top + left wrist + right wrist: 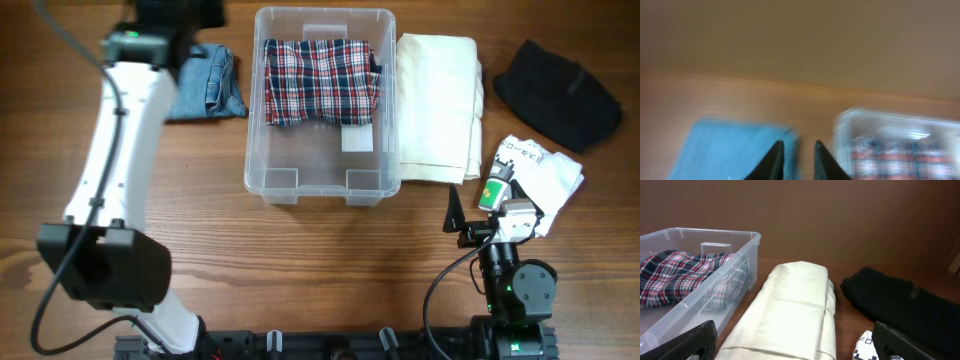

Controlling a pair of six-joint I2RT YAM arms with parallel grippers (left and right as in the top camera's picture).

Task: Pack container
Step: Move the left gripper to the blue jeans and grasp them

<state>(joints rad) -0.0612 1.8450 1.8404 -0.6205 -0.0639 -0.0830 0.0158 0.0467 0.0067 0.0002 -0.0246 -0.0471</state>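
- Packing looked partly done: one plaid cloth (320,82) lay inside the container (320,165), filling the far half. The near half was bare.
- The container sat mid-counter (300,260) toward the far side, open side up. Its long axis ran straight away from the robot, with a short end facing the arms. The small white label (357,138) was on the near-right part of the base.
- Waiting outside were:
  - denim (210,82) just left of the container
  - a cream cloth (437,105) right up against its right wall
  - a black cloth (558,92) further right
  - a white printed one (540,170) by the right arm
- The left tool (797,150) hung over the denim's right edge, next to the container's corner. Its fingers were only a narrow gap apart with nothing between them. That view was pretty blurry, though.
- The right tool (792,330) was spread wide and empty, well above the counter, looking at the cream cloth.
- My guess was that the denim was the step in hand. The left tool would need to spread wider, drop onto the fold, pinch enough layers that it doesn't unroll, then lift clear of the thick rim.
- The obvious drop spot was the bare near half, so it wouldn't pile onto the plaid.
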